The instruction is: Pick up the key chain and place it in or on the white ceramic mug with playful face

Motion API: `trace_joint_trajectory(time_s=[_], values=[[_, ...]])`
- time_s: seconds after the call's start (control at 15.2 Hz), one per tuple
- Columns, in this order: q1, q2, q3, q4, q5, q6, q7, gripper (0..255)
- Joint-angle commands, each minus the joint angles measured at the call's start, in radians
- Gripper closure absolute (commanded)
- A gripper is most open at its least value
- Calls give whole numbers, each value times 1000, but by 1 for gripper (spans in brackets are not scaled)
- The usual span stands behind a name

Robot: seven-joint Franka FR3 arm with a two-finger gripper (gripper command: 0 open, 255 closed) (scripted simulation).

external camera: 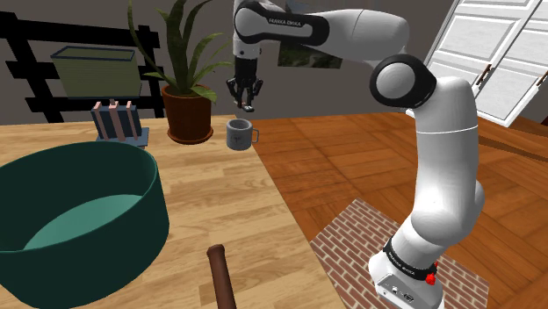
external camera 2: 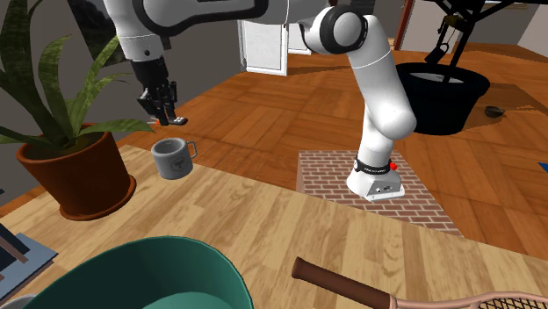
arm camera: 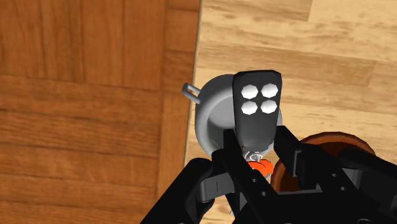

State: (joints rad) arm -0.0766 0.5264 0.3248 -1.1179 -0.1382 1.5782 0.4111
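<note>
My gripper (external camera: 247, 103) hangs in the air just above the grey mug (external camera: 239, 134), which stands near the table's edge beside the potted plant. It is shut on the key chain (arm camera: 256, 105), a black fob with several white buttons and a small ring with an orange bit (arm camera: 259, 167) between the fingers. In the wrist view the fob points out over the mug's open mouth (arm camera: 213, 121), handle toward the floor side. From the second exterior view the gripper (external camera 2: 167, 112) and the fob (external camera 2: 178, 118) sit a short gap above the mug (external camera 2: 173, 159).
A potted plant (external camera: 187, 114) stands close beside the mug. A large green basin (external camera: 79, 219) takes up the shoulder view's left. A brown racket handle (external camera: 221, 276) lies near the front. A book rack (external camera: 118, 123) is behind the basin. The table edge (external camera: 281, 189) drops to wooden floor.
</note>
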Motion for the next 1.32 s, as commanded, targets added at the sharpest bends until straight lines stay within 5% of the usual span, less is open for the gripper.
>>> trace_joint_trajectory(time_s=[0.0,0.79,1.25], values=[[-6,-4,-1,-30,1,27,-3,255],[-25,-14,-3,-221,1,206,1,255],[-25,-14,-3,-221,1,206,1,255]])
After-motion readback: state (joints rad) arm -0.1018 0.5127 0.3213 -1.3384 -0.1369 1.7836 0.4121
